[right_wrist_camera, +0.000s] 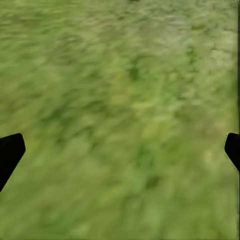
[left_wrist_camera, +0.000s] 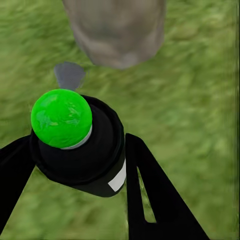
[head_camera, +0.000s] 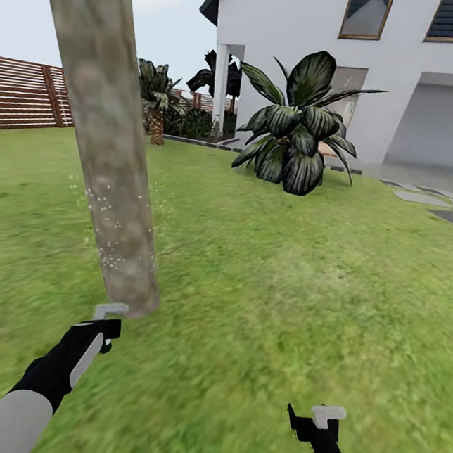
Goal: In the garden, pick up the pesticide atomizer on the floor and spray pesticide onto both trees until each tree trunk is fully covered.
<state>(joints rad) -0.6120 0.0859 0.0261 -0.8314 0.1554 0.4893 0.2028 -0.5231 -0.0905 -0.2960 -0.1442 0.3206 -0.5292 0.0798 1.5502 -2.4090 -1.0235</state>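
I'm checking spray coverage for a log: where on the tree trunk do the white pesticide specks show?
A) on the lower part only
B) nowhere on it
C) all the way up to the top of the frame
A: in the head view the white specks dot the lower part of the tree trunk, and its upper part looks bare.

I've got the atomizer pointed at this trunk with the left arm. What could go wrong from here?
1. White specks of pesticide show on just one band of the tree trunk; the bark above looks bare, so coverage may stay partial.
2. The left gripper sits close to the trunk base; raising it could bump the bark.
3. The pesticide atomizer is pinched between thin fingers; a knock might twist it loose onto the grass.
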